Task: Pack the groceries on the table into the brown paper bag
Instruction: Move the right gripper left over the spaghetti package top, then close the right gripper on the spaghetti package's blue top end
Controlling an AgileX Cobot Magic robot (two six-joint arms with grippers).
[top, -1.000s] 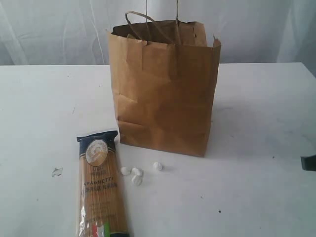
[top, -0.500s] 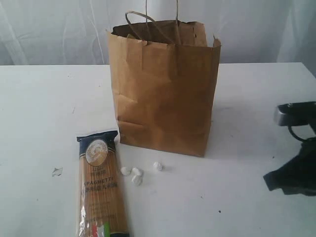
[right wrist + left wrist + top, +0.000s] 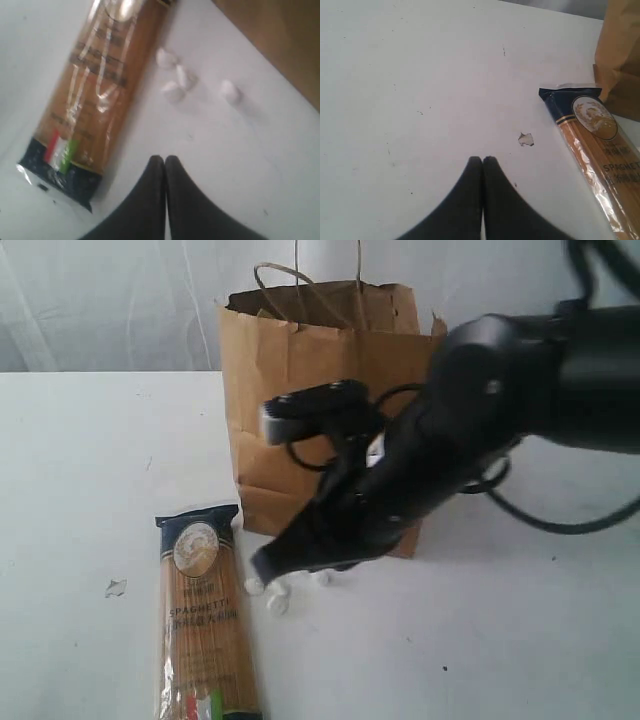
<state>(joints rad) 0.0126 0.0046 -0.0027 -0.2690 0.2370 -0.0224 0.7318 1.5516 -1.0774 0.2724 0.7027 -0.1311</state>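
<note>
Exterior view: we note the brown paper bag [image 3: 300,340] standing upright at centre, mouth open, twisted handles up, on the white table [image 3: 90,460]. The long spaghetti packet [image 3: 205,615] lies flat at lower left, its dark blue end nearest the bag's lower left corner, just apart from it. Four small white lumps [image 3: 277,603] sit on the table between packet and bag. A small paper scrap [image 3: 116,588] lies left of the packet. The black right arm [image 3: 520,380] reaches in from the right edge across the front of the bag, hiding the bag's right half; the right gripper [image 3: 262,565] hangs low above the lumps, just right of the packet's top end. From here we cannot tell how its fingers stand. Left wrist view: the left gripper [image 3: 482,160] has both dark fingers pressed together with nothing between them, over bare table [image 3: 410,75]. The scrap [image 3: 525,139] lies just beyond the tips, the packet [image 3: 592,150] past it, and the bag [image 3: 622,55] stands at the packet's blue end. Right wrist view, somewhat blurred: the right gripper [image 3: 164,159] shows its fingers together and empty, above the table [image 3: 240,165]. The packet [image 3: 95,95] lies beside the tips, the lumps [image 3: 177,80] ahead of them, the bag [image 3: 280,35] beyond.
</note>
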